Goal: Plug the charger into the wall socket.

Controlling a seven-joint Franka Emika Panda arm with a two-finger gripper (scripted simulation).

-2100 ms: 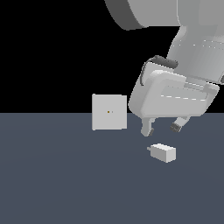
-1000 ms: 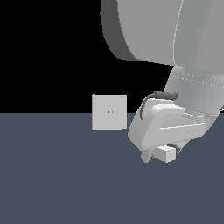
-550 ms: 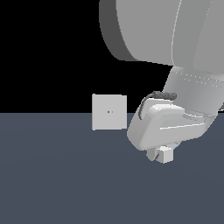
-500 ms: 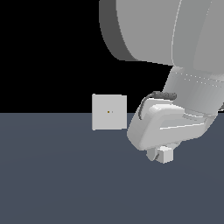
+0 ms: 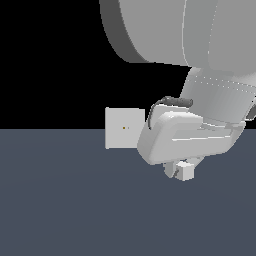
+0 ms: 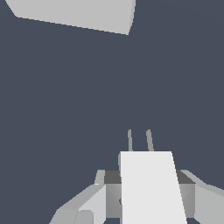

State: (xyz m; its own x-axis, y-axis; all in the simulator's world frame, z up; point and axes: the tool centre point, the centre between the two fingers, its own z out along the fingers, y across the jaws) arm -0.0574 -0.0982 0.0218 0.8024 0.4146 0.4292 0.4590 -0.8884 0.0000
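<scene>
The charger [image 5: 185,170] is a small white block under my large white gripper [image 5: 179,171], just above the dark floor. In the wrist view the charger [image 6: 151,188] sits between my two fingers [image 6: 94,202], and its two thin prongs [image 6: 140,140] point toward the wall socket. The gripper [image 6: 146,186] is shut on the charger. The wall socket [image 5: 125,128] is a flat, upright, light grey plate with a tiny orange dot. It stands to the exterior view's left of the gripper, apart from the charger. Its edge shows in the wrist view [image 6: 74,15].
A dark grey-blue floor [image 5: 65,200] spreads under everything. The arm's big grey links [image 5: 190,35] fill the upper part of the exterior view's right, above the gripper.
The gripper came down over the charger and its fingers closed on it. Since half a second ago the gripper and charger have risen slightly. The socket has not moved.
</scene>
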